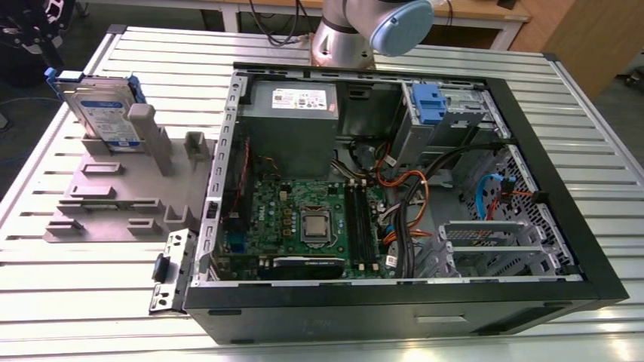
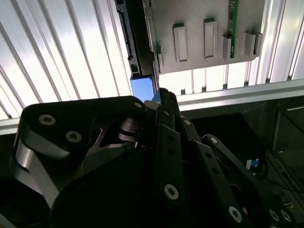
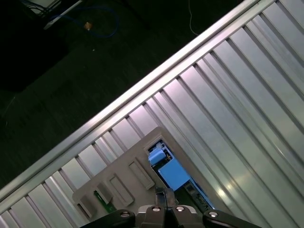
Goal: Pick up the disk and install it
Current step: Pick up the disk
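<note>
The disk [image 1: 102, 111] is a silver hard drive with a white-and-blue label in a blue carrier. It stands upright on edge in a grey holder [image 1: 121, 192] on the slatted table, at the exterior view's left. My gripper [image 1: 38, 45] hangs dark above it, a little further left and apart from it. In both wrist views I look down on it: the blue carrier top [image 3: 167, 172] lies just past my gripper [image 3: 164, 192], and its blue end [image 2: 142, 88] sits just beyond my gripper [image 2: 163, 96]. The fingers look shut with nothing between them.
An open computer case [image 1: 563, 173] lies on the table at the exterior view's right, with a green motherboard [image 1: 302, 215], a grey power supply [image 1: 292, 102], loose cables and a drive bay holding a blue carrier [image 1: 430, 102]. The table edge [image 3: 142, 85] runs close to the left of the holder.
</note>
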`<state>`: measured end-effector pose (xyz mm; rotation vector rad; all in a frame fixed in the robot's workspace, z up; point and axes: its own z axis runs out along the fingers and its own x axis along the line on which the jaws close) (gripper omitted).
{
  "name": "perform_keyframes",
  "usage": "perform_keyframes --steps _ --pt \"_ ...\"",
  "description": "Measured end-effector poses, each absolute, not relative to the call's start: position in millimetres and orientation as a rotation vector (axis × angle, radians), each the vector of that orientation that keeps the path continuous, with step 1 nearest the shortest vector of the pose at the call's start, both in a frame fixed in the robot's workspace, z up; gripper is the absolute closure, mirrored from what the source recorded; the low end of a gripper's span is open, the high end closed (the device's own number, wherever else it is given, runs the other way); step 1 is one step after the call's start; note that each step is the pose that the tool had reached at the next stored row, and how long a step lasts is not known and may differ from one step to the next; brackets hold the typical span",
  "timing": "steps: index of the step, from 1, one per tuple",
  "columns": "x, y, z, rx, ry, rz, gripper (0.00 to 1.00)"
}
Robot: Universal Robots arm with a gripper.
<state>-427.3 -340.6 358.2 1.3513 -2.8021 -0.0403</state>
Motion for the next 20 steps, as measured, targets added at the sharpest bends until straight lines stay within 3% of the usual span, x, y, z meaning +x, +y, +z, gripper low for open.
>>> perform_keyframes --steps 20 --pt "-427.4 -340.5 357.7 1.597 -2.685 -0.031 0.89"
